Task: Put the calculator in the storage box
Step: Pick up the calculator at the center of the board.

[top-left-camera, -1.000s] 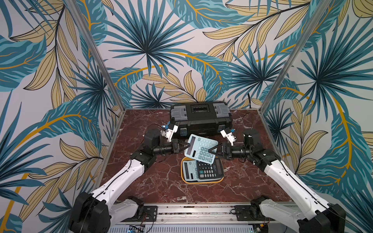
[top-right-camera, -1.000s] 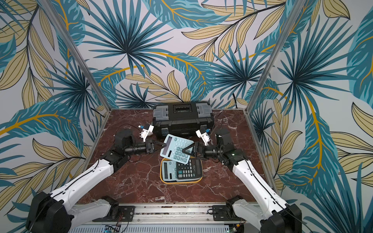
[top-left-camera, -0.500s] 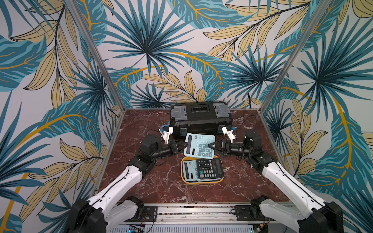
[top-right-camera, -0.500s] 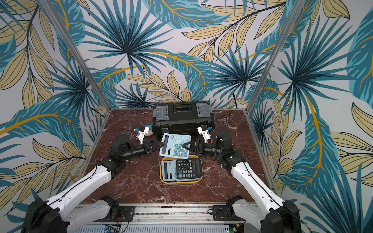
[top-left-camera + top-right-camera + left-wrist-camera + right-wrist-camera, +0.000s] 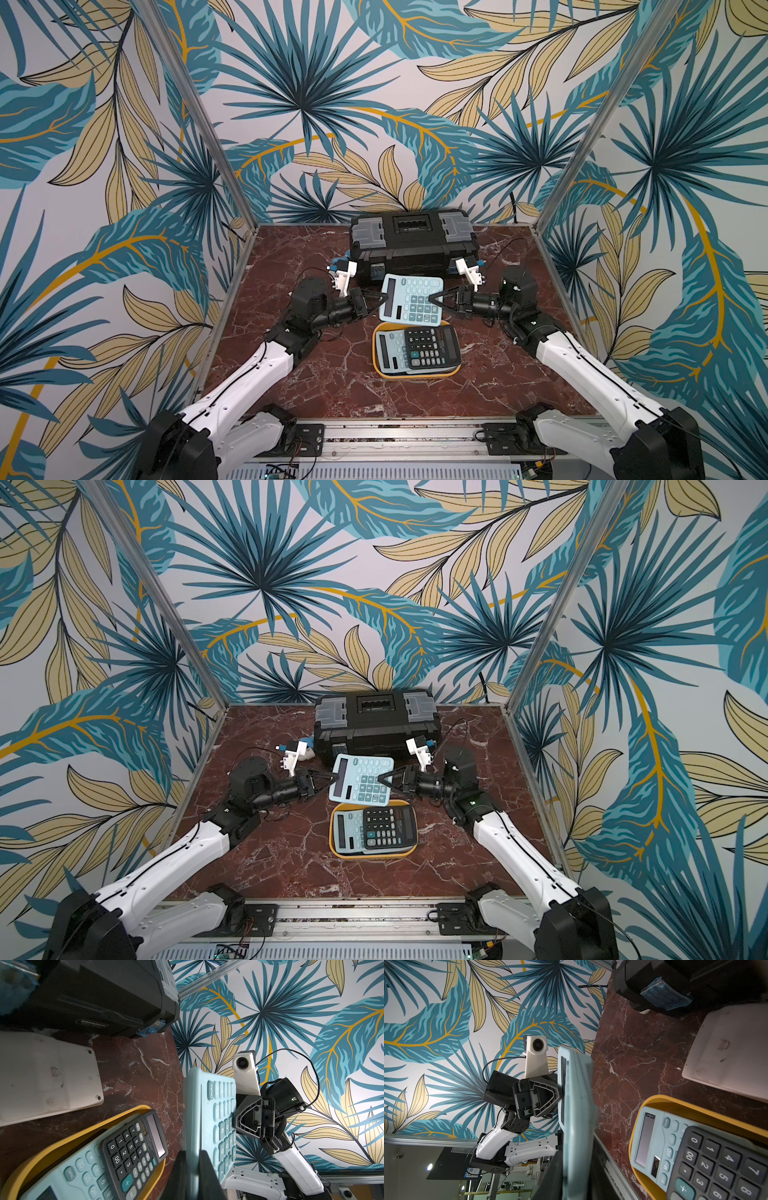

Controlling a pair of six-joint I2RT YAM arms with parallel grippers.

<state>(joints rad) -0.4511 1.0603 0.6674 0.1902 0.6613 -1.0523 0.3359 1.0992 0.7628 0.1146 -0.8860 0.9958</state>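
Both top views: left claw (image 5: 383, 300) and right claw (image 5: 431, 300) each pinch the blue calculator (image 5: 411, 299) aloft at 12 o'clock of the storage box (image 5: 415, 375); I'd bring it toward 6 o'clock, level, lower gently.

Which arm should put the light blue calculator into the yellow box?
Probably the right arm. Both arms' jaws clamp the light blue calculator in the air, but the yellow box sits slightly toward the right arm's side. The left arm could let go.
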